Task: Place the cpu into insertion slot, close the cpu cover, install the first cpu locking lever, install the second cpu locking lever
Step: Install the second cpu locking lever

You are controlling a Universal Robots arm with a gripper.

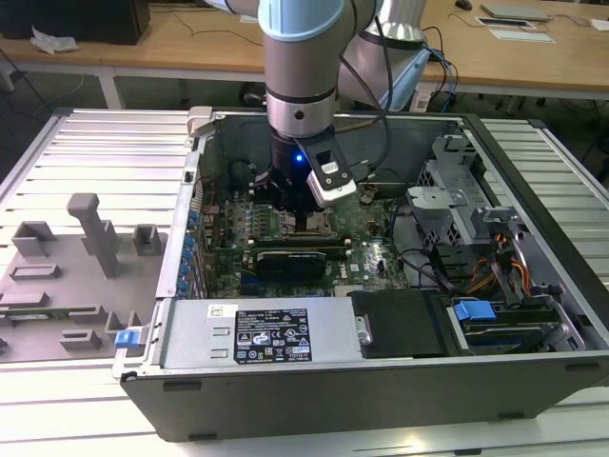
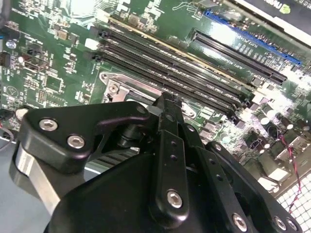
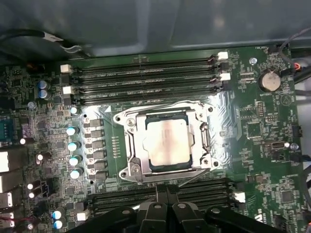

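Observation:
In the first wrist view the cpu (image 3: 166, 143), a pale silver square, lies flat in the insertion slot (image 3: 122, 171). The cpu cover (image 3: 137, 145), a silver frame, lies down around it. A thin metal lever (image 3: 204, 137) runs along one side of the socket. My gripper (image 3: 167, 193) is shut, its black fingertips pressed together just off the socket's edge, with nothing visible between them. In the second wrist view the gripper (image 2: 165, 103) hovers by a socket corner (image 2: 114, 88). In the exterior view the gripper (image 1: 303, 211) reaches down into the open computer case over the socket (image 1: 310, 225).
Long black memory slots (image 3: 146, 80) flank the socket on two sides. A black graphics card (image 1: 300, 257) lies in front of it, with a power supply (image 1: 271, 333) and a drive cage (image 1: 457, 205) nearby. Case walls (image 1: 186, 228) surround the board. Grey fixtures (image 1: 86, 248) stand at the exterior view's left.

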